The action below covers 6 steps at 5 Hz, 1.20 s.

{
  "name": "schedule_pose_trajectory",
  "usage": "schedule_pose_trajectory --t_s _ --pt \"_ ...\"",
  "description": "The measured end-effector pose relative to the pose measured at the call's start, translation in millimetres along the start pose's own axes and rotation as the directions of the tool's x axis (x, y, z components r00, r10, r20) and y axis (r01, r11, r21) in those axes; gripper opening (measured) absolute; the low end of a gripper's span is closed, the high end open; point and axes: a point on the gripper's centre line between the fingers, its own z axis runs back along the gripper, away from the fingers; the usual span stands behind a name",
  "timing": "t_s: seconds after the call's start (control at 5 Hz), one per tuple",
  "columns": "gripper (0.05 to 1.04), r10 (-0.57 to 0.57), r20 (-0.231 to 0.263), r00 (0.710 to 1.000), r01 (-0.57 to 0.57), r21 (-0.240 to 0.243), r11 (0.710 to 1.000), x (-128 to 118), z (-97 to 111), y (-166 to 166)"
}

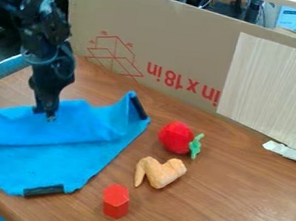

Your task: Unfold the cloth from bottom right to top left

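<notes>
cloth [71, 161]: blue, soft woven-looking fabric with a matte face; irregular outline, cut off by the left edge of the view.
cloth position: on the left part of the table [234, 208], left of the three small objects.
cloth form: partly folded; a crease runs across it from the left edge towards the right side, with a rumpled layer above the line and a flatter, smoother area below.
cloth corner: upper right corner drawn up into a raised peak, with shallow folds beside it.
dark strips: one black strip [138, 106] at the raised corner, one black strip [44, 190] along the bottom edge.
gripper [45, 113]: black, hard-surfaced, pointing down over the upper layer of the cloth; lower end at the fabric. nearly closed; any hold on the cloth cannot be determined.
arm [45, 30]: black, jointed, entering at the upper left.
table: brown wood-grain surface, smooth, with a slight sheen.
red toy [176, 137]: rounded body, green stem [196, 145] on its right side; right of the cloth.
wing [160, 172]: tan, bent, lumpy form; below the red toy.
block [115, 201]: red, hexagonal top, straight flat sides; near the lower right side of the cloth.
cardboard [173, 30]: brown, flat, upright behind the table, marked with red print.
panel [270, 91]: pale, fine-grained, rectangular; against the cardboard at right.
</notes>
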Motion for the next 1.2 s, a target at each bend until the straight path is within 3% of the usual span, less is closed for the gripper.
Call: schedule_pose_trajectory --t_s 0.2,0.4,0.8,1.2 --pt "0.05 0.073 -0.013 0.997 -0.073 0.005 0.997 17.7 -7.0 30.9" --pt "0.05 0.142 -0.034 0.989 -0.143 -0.022 0.99 35.0 -17.3 63.6" --pt "0.05 0.206 -0.086 0.975 -0.21 -0.045 0.977 62.5 -41.5 110.1" --pt "0.05 0.282 -0.137 0.95 -0.291 -0.051 0.955 69.9 -71.5 137.9"
